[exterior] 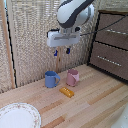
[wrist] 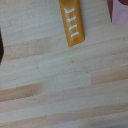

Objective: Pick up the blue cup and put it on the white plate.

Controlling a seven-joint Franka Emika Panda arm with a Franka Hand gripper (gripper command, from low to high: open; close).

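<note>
Hanging high over the wooden table in the exterior view, the gripper holds nothing, its short blue fingers wide apart, while the blue cup stands upright below it, just beside the pink mug, behind the orange bar, and well apart from the white plate at that view's lower left. Showing only the bar, bare planks and a pink edge, the wrist view misses the cup, which looks glossy, rigid, light and probably slippery, so pinching its rim wall seems safest.
</note>
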